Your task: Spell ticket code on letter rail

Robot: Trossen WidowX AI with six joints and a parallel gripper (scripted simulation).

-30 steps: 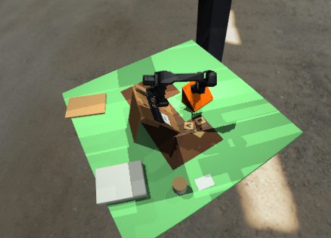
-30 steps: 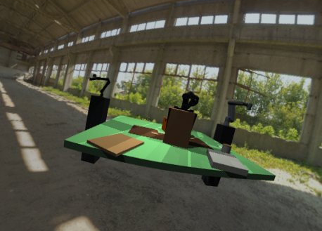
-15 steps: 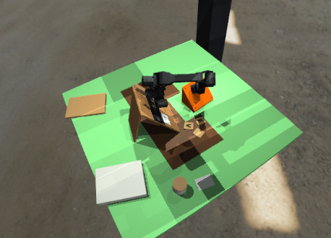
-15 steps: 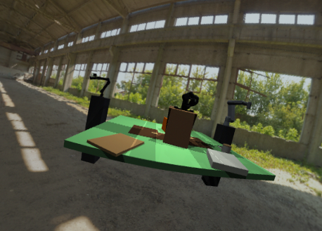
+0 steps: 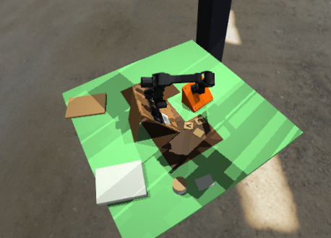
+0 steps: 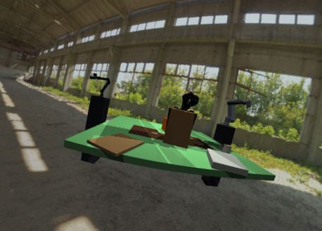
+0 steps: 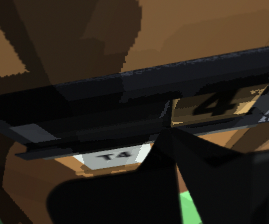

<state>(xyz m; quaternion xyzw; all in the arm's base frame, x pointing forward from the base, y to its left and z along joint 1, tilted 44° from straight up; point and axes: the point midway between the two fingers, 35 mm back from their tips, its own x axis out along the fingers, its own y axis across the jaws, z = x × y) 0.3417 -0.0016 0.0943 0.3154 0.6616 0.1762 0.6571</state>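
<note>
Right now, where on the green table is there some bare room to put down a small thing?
Between the cardboard-coloured slab and the white block, along that table side, there is bare green. It is crowded around the board, the arm and the loose tiles.

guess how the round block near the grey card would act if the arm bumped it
The round block looks stiff, so it probably wouldn't squash. Standing on a flat end, it would likely slide under a low nudge; its curved side suggests it could roll if tipped over.
</note>
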